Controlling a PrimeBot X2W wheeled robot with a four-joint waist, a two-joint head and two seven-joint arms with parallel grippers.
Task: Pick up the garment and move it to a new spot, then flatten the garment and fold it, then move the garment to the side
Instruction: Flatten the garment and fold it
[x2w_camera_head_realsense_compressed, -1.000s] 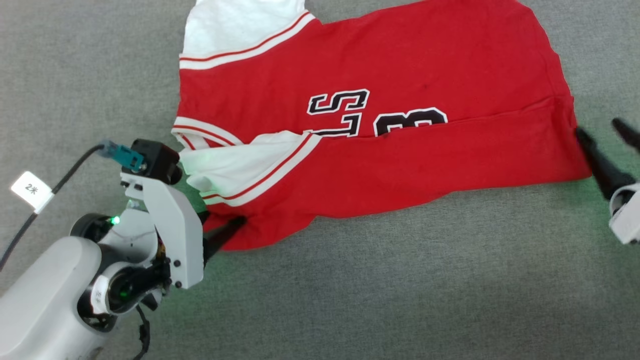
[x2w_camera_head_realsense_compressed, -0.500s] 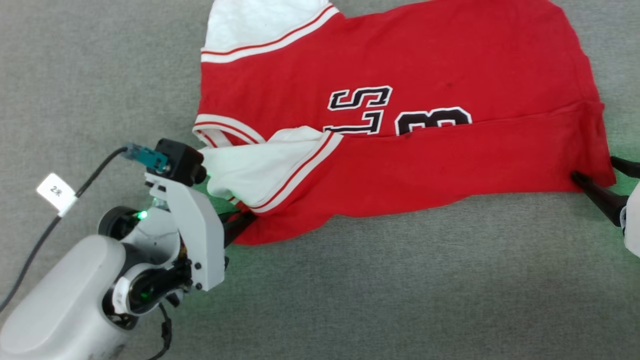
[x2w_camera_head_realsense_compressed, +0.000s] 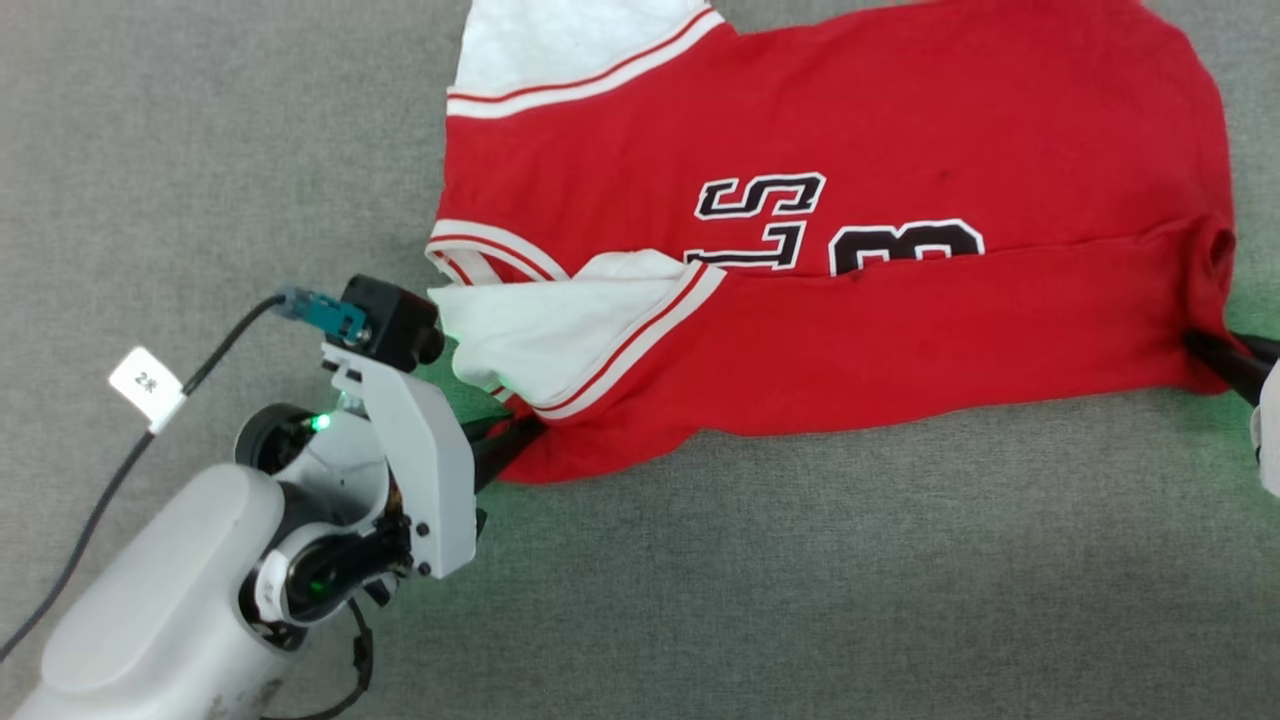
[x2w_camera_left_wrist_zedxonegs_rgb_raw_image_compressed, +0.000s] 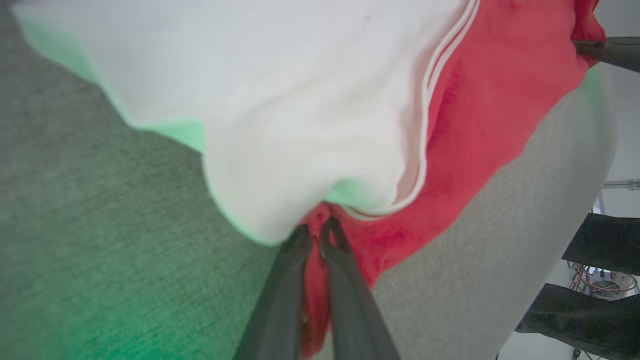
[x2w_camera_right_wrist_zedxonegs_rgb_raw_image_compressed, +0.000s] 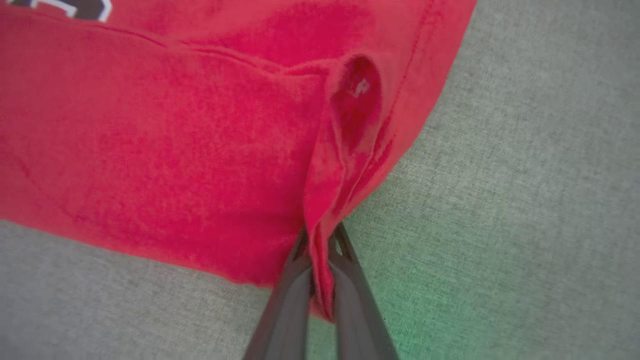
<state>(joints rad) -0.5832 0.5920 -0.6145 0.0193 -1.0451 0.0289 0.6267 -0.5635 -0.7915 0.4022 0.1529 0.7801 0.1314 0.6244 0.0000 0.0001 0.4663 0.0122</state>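
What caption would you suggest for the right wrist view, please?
The right gripper, shut on a pinched fold of the garment, which lies on a grey surface.

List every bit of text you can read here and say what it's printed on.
"2米": white tag on the black cable.
"S": black, white-edged letter on the red jersey.
Further lettering and a digit below it: cut off by the jersey's fold, not surely readable.
Small white mark inside the folded hem: too blurred to read.
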